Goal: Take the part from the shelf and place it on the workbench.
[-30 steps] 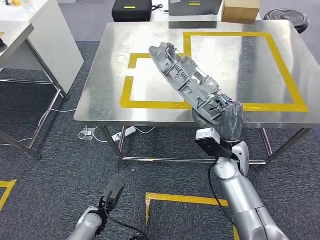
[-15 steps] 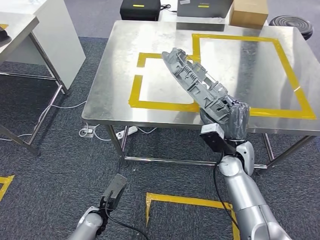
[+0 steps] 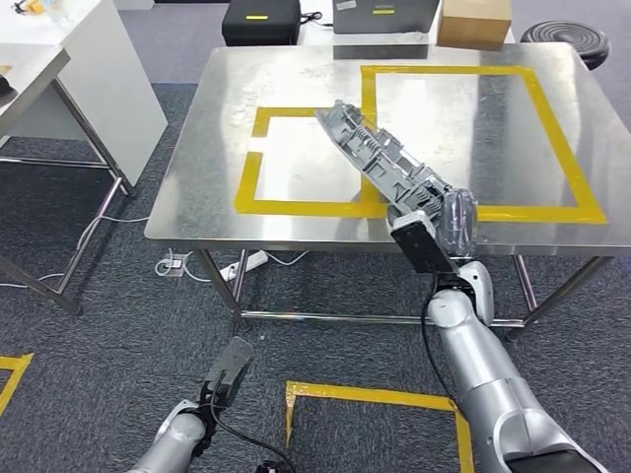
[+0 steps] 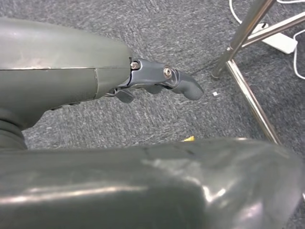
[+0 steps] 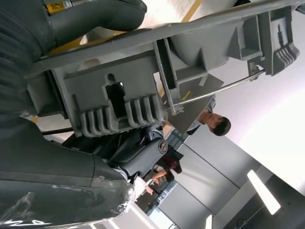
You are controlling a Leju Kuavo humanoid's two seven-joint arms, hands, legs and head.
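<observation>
Head view: right robot hand [image 3: 455,225] grips grey part [image 3: 386,168] tilted over steel worktop [image 3: 208,177]; left robot hand [image 4: 163,82] hangs low, grip indiscernible.

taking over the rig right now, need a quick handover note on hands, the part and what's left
Right hand: grips one end of the grey plastic part, which slants out above the steel workbench, over the yellow tape outlines.
Left hand: holds nothing, hangs low above the carpet.
Done: part is off the shelf and carried to the workbench.
Left: lower the part onto the workbench, let go, pull the arm away.
</observation>
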